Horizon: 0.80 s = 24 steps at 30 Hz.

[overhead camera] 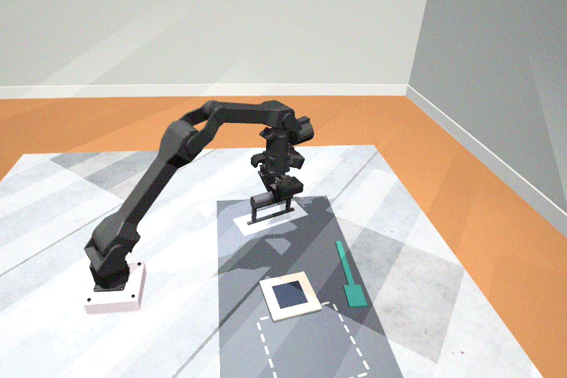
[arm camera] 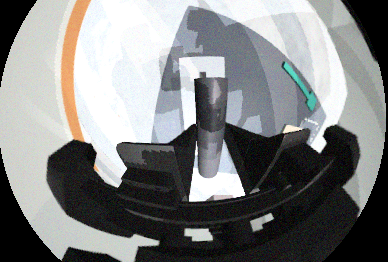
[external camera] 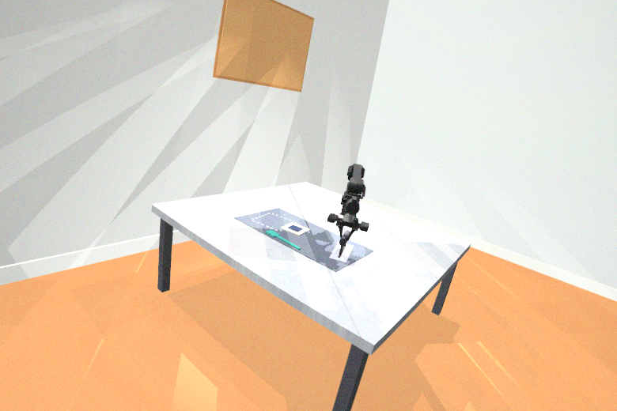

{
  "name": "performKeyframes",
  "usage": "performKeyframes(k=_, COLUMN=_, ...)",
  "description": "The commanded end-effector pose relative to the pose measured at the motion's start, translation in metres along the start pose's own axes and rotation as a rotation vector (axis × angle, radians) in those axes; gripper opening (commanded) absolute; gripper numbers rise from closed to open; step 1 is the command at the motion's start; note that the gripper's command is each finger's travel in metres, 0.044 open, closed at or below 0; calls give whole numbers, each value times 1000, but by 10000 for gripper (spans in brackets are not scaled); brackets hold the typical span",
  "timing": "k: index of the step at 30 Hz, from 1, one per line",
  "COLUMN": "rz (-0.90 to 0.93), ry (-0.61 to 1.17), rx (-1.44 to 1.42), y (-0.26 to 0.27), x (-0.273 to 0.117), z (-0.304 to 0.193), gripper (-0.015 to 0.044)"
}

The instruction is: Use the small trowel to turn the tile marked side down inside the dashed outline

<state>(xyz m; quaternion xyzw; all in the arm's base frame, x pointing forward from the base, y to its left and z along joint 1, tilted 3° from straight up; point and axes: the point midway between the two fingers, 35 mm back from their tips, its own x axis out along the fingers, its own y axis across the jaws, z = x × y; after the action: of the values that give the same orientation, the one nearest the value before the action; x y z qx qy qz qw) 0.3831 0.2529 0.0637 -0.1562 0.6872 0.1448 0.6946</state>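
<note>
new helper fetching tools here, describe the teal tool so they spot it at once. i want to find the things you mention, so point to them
On the table (overhead camera: 178, 331) (external camera: 399, 266) lies a grey mat (overhead camera: 238, 291) (external camera: 319, 254). Along its edge, beside the tile (overhead camera: 267, 295) (external camera: 303, 232), lies the teal tool (overhead camera: 355, 296) (external camera: 285, 239) (arm camera: 299, 82): long thin handle, flat square blade, alone in that colour.
</note>
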Motion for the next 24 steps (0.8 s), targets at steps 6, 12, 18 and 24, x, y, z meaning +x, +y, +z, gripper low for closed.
performKeyframes(k=6, rz=-3, ry=-1, rx=-69, y=-2, x=0, z=0, gripper=130)
performKeyframes(k=12, rz=-3, ry=0, rx=-249, y=-2, x=0, z=0, gripper=130)
performKeyframes(k=18, rz=-3, ry=0, rx=-429, y=-2, x=0, z=0, gripper=130)
performKeyframes(k=24, rz=-3, ry=0, rx=-606, y=-2, x=0, z=0, gripper=130)
